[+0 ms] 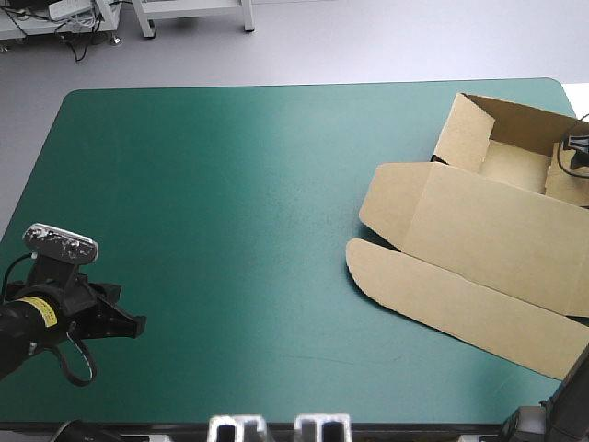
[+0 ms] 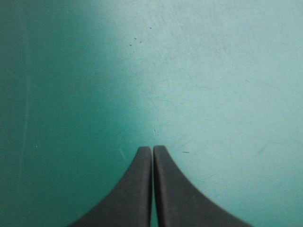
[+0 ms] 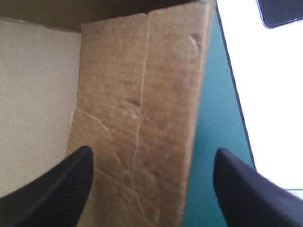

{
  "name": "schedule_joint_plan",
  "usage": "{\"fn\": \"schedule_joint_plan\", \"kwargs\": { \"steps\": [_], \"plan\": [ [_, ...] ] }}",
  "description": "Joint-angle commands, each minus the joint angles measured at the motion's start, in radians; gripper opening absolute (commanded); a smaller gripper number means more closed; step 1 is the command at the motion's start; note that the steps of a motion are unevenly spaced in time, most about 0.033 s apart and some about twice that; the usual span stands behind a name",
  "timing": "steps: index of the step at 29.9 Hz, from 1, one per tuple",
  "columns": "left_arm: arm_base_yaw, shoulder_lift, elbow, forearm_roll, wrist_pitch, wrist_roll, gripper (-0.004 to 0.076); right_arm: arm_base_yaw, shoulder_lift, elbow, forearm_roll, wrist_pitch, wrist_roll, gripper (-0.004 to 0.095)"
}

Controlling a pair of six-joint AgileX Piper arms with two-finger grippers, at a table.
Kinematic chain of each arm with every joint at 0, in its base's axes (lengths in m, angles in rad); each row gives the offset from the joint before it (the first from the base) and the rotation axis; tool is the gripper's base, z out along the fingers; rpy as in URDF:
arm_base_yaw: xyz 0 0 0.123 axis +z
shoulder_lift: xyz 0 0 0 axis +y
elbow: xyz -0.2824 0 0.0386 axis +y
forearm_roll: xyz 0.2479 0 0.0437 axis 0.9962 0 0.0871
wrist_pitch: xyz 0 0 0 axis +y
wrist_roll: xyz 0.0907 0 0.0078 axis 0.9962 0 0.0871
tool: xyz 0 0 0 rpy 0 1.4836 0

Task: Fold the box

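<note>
At the table's [image 1: 230,230] right edge a wall of the box [image 1: 479,230] is straddled by the parted right gripper [image 3: 152,152], the left gripper [image 2: 152,149] being closed, and could be buckled if pinched askew.

This is a robotics lab or test workshop. A wide tabletop [image 1: 230,184] with rounded corners carries a plain teal-green cover [image 2: 213,71], marked with fine scratches in the left wrist view. A robot arm's left claw [image 1: 136,325] hangs above it near the left edge. Beyond the far edge is a smooth, pale grey floor [image 1: 368,46]. White metal frames [image 1: 193,14] stand there on legs, with loose black cables [image 1: 78,37] trailing under one of them.
</note>
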Motion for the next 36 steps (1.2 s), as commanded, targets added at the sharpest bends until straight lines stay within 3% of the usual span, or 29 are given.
{"fn": "schedule_joint_plan", "kwargs": {
  "steps": [1, 6, 9, 12, 14, 18, 25, 33, 36],
  "plan": [
    [-0.001, -0.001, -0.025, 0.004, -0.036, -0.011, -0.0005, -0.006, -0.061, -0.094, -0.013, -0.028, -0.012, 0.0802],
    [-0.001, -0.001, -0.025, 0.004, -0.036, -0.011, -0.0005, -0.006, -0.085, -0.256, -0.004, 0.072, 0.043, 0.0747],
    [-0.001, -0.001, -0.025, 0.004, -0.036, -0.011, -0.0005, -0.006, -0.139, -0.324, 0.120, 0.110, 0.068, 0.0658],
    [-0.001, -0.001, -0.025, 0.004, -0.036, -0.011, -0.0006, 0.000, -0.206, -0.334, 0.321, 0.110, 0.037, 0.0490],
    [-0.001, -0.001, -0.025, 0.004, -0.038, -0.011, -0.0006, 0.014, -0.249, -0.334, 0.451, 0.110, -0.026, 0.0317],
    [-0.001, -0.001, -0.025, 0.013, -0.038, -0.011, -0.0007, 0.088, -0.317, -0.334, 0.565, 0.110, -0.140, -0.0021],
    [-0.001, -0.001, -0.025, 0.001, -0.043, -0.011, -0.0010, 0.346, -0.398, -0.334, 0.448, 0.110, -0.096, -0.0017],
    [-0.001, 0.000, -0.025, -0.005, -0.089, -0.011, -0.0010, 0.695, -0.484, -0.330, 0.058, 0.112, 0.027, -0.0017],
    [-0.001, 0.000, -0.025, -0.022, -0.112, -0.011, -0.0010, 0.770, -0.543, -0.255, 0.013, 0.112, 0.072, -0.0018]
  ]
}}
